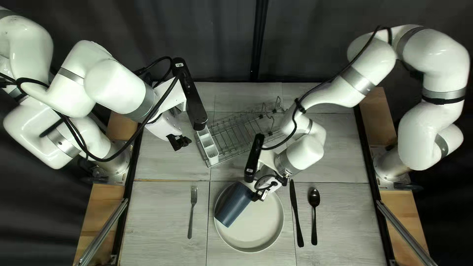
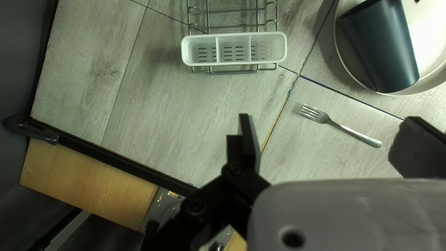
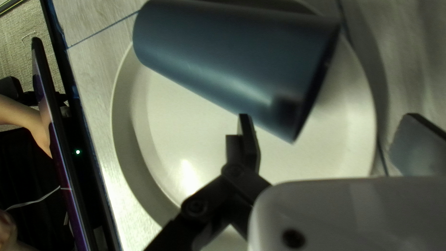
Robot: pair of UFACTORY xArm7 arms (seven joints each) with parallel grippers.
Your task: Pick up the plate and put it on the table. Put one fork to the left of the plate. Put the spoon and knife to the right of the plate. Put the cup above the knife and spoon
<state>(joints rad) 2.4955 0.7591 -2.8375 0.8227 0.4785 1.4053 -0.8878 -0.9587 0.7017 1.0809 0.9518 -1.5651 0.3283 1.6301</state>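
Note:
Near the rack, my left gripper (image 1: 179, 143) hangs over the table; its left wrist view shows the gripper (image 2: 327, 132) open and empty. My right gripper (image 1: 259, 195) is over the plate (image 1: 258, 221), close to the cup's upper end. The dark blue cup (image 1: 233, 204) lies on its side across the plate. In the right wrist view the gripper (image 3: 330, 132) stands open, the cup (image 3: 232, 60) ahead of it; contact cannot be told. A fork (image 1: 192, 212) lies left of the plate; a knife (image 1: 296, 213) and then a spoon (image 1: 314, 216) lie right of it.
Behind the plate stands a wire dish rack (image 1: 241, 134) with a white cutlery holder (image 1: 209, 147) at its left end. My right forearm reaches over the rack's right side. A person's arm (image 3: 28, 120) shows beyond the table edge in the right wrist view.

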